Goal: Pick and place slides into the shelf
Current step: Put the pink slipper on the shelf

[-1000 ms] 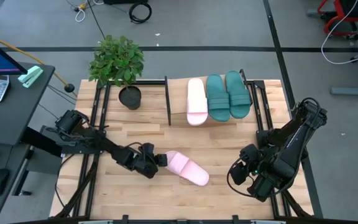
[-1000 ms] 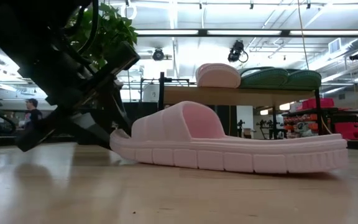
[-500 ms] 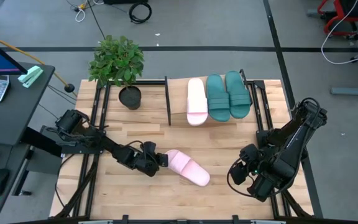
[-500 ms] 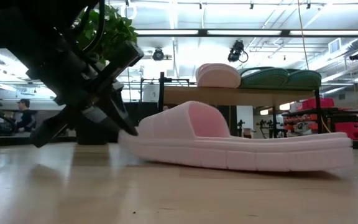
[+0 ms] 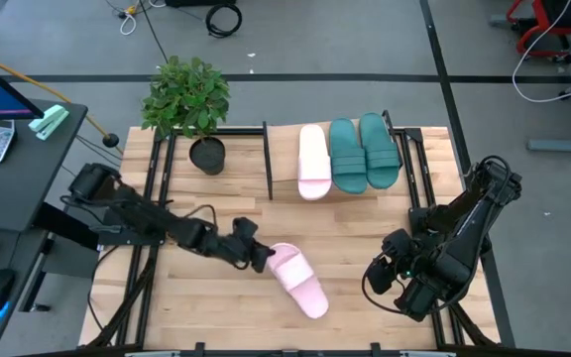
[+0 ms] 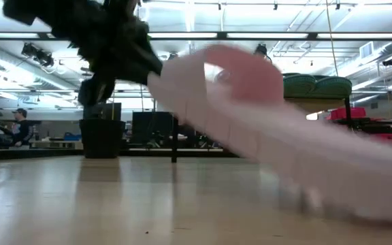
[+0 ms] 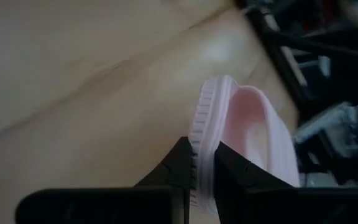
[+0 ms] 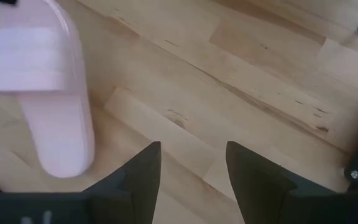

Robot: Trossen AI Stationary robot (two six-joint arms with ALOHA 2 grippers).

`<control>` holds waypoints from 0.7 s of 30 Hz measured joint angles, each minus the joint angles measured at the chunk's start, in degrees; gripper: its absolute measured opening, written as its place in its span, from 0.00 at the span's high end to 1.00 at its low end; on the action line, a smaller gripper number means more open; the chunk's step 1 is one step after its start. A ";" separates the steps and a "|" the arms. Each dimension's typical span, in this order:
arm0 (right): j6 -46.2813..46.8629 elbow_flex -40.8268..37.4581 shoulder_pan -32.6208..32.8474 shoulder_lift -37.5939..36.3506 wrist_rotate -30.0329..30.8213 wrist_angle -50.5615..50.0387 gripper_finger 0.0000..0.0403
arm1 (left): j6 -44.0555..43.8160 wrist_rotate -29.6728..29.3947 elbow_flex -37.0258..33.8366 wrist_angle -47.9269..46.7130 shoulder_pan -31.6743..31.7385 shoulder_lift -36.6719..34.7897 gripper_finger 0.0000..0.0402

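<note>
Three slides [image 5: 348,155] already lie on the shelf [image 5: 419,149]; the left gripper [image 5: 256,257] is clamped on the last pink slide [image 5: 297,281], lifted above the table; the right gripper [image 8: 188,168] waits apart

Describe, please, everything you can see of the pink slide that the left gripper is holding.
The pink slide is pale foam with a wide strap and a ribbed sole edge. The left gripper is shut on the rim at one end, and the low view shows that end raised, the slide sloping down towards the table. It lies apart from the shelf.
</note>
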 joint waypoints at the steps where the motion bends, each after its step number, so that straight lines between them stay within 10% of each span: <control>1: -0.15 0.00 0.00 0.00 0.03 0.00 0.53 | 1.75 0.76 0.00 0.00 0.60 -1.22 0.89; 11: -0.28 0.00 0.00 0.00 0.35 -0.02 0.53 | 15.84 12.30 5.29 -3.48 9.18 -13.11 0.89; 21: 0.31 0.00 0.00 0.00 2.46 0.02 0.54 | 42.35 16.23 42.10 -46.17 15.88 -12.33 0.89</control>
